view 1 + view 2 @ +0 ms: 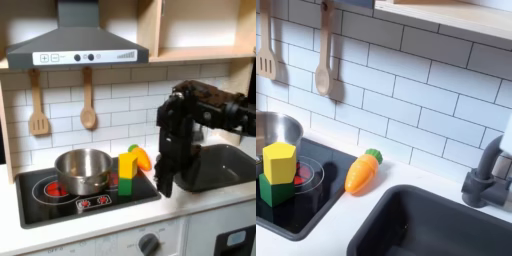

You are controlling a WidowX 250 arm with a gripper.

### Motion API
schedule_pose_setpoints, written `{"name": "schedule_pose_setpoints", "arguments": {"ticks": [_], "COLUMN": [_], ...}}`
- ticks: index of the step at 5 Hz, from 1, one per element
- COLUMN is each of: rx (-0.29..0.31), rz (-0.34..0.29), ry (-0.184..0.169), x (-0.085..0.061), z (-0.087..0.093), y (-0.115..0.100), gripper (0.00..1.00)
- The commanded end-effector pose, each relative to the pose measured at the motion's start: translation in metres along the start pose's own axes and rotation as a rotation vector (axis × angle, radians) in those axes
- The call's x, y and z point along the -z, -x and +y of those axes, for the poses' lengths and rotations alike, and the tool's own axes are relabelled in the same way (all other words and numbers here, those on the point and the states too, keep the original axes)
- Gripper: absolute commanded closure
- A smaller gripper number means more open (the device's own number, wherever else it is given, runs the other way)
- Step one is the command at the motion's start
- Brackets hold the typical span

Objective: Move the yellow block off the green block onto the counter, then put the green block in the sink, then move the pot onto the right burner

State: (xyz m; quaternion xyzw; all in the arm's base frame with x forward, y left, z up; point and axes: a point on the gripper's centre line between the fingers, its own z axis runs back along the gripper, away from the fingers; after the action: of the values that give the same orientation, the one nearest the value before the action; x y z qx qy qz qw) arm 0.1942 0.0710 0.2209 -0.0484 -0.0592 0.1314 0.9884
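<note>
A yellow block (128, 162) (279, 159) sits on top of a green block (127, 185) (273, 191), stacked on the black stove's right burner in both exterior views. The shiny steel pot (83, 170) (270, 130) stands between the two burners, just beside the stack. My gripper (165, 183) hangs fingers down just right of the stack in the first exterior view, over the white counter (190, 207) between stove and sink (218, 168) (441, 228). It is apart from the blocks and holds nothing. Its jaws are too dark and blurred to read.
An orange carrot toy (363, 171) (144, 157) lies on the counter behind the stack. The dark faucet (485, 172) stands at the sink's back. Two wooden utensils (88, 103) hang on the tiled wall, under a range hood (78, 45).
</note>
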Motion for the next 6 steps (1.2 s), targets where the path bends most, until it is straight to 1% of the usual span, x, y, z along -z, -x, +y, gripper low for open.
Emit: {"name": "schedule_pose_setpoints", "arguments": {"ticks": [1, 2, 3, 6], "rx": [0.035, 0.051, 0.053, 0.054], "rz": [0.003, -0.024, -0.013, -0.013], "ry": [0.006, 0.014, 0.011, 0.011], "x": [0.0091, 0.0107, 0.0115, 0.0116], "z": [-0.0029, -0.0117, -0.0109, -0.0113], "y": [-0.0085, -0.0106, -0.0109, -0.0109], "gripper": [0.0, 0.0, 0.0, 0.0]}}
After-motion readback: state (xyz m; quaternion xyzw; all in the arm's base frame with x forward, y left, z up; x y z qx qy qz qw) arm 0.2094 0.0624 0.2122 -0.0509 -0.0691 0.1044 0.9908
